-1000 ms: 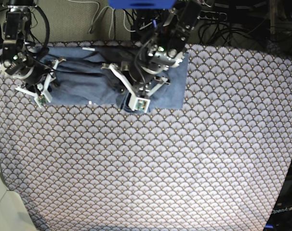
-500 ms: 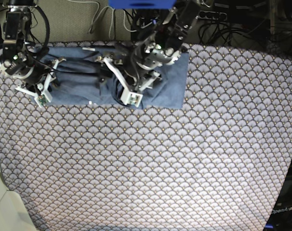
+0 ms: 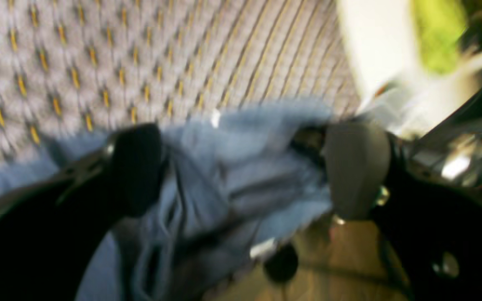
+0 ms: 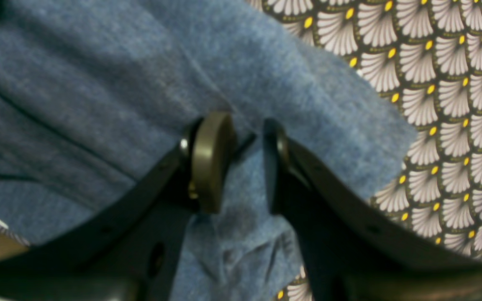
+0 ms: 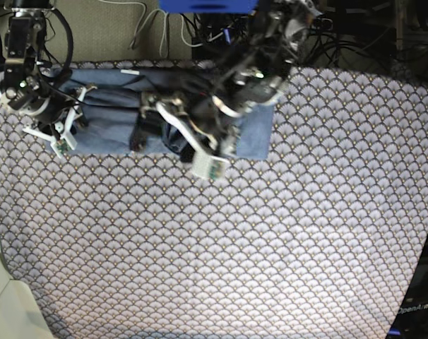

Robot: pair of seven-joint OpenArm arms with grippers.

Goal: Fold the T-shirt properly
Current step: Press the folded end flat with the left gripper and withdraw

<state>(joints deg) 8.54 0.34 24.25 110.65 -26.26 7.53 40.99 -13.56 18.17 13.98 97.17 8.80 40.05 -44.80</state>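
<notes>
While the base view looks down from above, we see the slate-blue heathered cloth T-shirt (image 5: 108,116) lying as a long band across the far edge of the scallop-patterned grey tablecloth (image 5: 221,240). Our left gripper (image 5: 175,134) reaches in from the top centre, its arm slanting down and leftwards over the shirt; its white fingers are spread wide, one tip near the shirt's dark middle folds and the other out over the tablecloth just past the near hem. Our right gripper (image 5: 62,127) sits at the shirt's left end, its arm coming down almost vertically from the top left corner, the wrist bent so the fingers point towards the near edge of the cloth.

From the left wrist view, which is blurred, we see the left gripper (image 3: 241,167) with its jaws far apart and rumpled blue T-shirt (image 3: 232,167) fabric lying between them, not pinched by either pad. The tablecloth (image 3: 98,62) fills the upper part.

From the right wrist view, we see the right gripper (image 4: 247,161) with its jaws set narrow, pads close together and nothing caught between them. The shirt's end lies on the tablecloth (image 4: 454,104) at right.
</notes>
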